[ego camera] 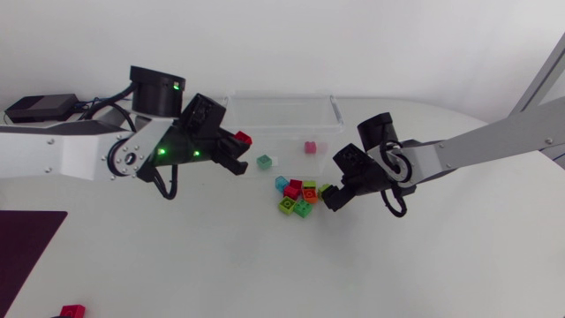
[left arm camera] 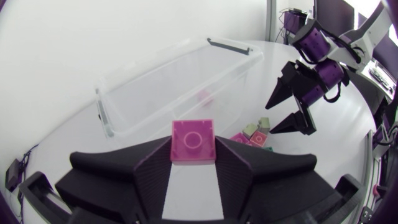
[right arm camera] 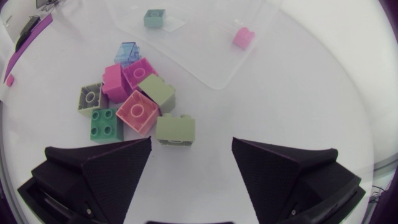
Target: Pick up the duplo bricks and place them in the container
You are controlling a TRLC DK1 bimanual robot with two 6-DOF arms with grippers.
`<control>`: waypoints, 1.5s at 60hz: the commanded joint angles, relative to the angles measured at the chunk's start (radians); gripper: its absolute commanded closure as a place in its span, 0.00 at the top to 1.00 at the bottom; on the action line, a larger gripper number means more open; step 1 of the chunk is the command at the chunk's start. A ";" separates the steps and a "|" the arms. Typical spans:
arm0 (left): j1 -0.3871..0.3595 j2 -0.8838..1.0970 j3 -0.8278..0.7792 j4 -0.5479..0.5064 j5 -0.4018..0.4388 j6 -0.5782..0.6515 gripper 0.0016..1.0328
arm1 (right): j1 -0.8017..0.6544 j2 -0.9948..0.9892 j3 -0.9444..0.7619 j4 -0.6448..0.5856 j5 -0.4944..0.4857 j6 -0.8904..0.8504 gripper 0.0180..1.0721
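Note:
My left gripper hangs by the near left corner of the clear container, shut on a red brick. In the left wrist view that brick shows its hollow underside between the fingers, short of the container. A pink brick lies inside the container. In front of it is a pile of several bricks. My right gripper stands open at the pile's right side. A pale green brick lies just ahead of its fingers.
A teal brick lies by the container's front wall; I cannot tell which side of it. One red brick lies at the table's front left, next to a dark mat. A black box sits at the far left.

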 commanded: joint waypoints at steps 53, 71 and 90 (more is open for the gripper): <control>0.060 0.297 0.374 0.009 -0.037 -0.057 0.95 | -0.016 -0.272 0.051 -0.171 0.015 -0.005 0.30; 0.034 0.093 0.196 -0.128 -0.002 -0.015 0.95 | -0.013 -0.337 0.217 -0.249 0.000 0.005 0.30; -0.066 -0.005 0.032 -0.177 0.008 0.030 0.93 | 0.021 -0.252 0.358 -0.246 0.001 0.021 0.31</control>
